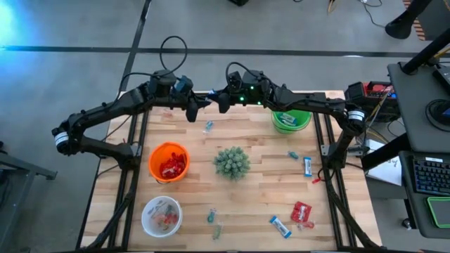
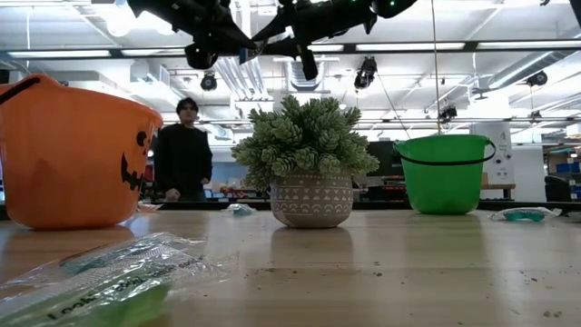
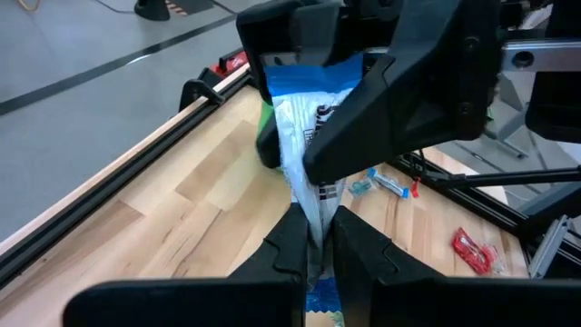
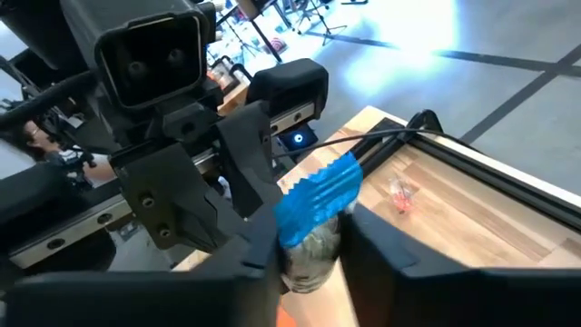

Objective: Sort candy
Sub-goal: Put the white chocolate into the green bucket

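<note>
1. Both arms reach inward and meet high above the bench's [image 1: 246,193] far edge, upper centre of the high view.
2. The left hand [image 3: 313,243] is clamped on one end of a blue-and-white candy bar [image 3: 309,136].
3. The right hand [image 4: 313,238] is closing around the bar's other end, fingers not yet shut on the wrapper.
4. More candy lies scattered at the lower right of the bench.

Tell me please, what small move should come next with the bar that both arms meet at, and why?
Probably the right claw should tighten on the blue end of the blue-and-white wrapped candy bar before anything lets go. The left claw is shut on the bar's other end and the right claw reaches around the blue end, so this looks like a handover.
</note>
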You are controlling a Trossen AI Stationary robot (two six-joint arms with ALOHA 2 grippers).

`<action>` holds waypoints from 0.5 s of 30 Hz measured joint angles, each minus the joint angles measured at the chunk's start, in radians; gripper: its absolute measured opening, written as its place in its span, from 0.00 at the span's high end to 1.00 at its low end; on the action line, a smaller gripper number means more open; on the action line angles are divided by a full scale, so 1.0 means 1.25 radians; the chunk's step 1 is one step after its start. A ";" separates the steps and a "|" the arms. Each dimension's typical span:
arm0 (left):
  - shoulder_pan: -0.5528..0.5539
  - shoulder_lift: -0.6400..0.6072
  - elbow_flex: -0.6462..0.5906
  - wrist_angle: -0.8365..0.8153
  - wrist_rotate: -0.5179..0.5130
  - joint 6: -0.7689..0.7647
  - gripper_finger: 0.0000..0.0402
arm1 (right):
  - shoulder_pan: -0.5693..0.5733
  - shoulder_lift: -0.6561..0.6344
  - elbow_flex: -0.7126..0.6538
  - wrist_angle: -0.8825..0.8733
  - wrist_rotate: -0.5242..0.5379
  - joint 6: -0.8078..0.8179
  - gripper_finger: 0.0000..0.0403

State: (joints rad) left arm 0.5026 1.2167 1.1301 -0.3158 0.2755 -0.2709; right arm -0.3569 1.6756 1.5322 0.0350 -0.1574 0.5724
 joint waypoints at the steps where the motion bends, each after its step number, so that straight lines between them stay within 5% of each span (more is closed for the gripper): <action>1: 0.000 0.000 0.000 0.000 -0.003 0.000 0.98 | 0.000 0.000 0.000 0.000 0.000 -0.006 0.87; 8: 0.001 0.000 0.000 0.002 -0.003 0.017 0.93 | 0.000 0.000 0.000 -0.001 -0.001 -0.025 0.94; 15: 0.001 0.000 0.037 -0.022 0.011 0.025 0.76 | -0.001 -0.004 0.001 -0.015 -0.002 -0.029 0.95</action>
State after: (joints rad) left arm 0.5041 1.2167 1.1769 -0.3438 0.2887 -0.2395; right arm -0.3587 1.6701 1.5337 0.0167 -0.1602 0.5364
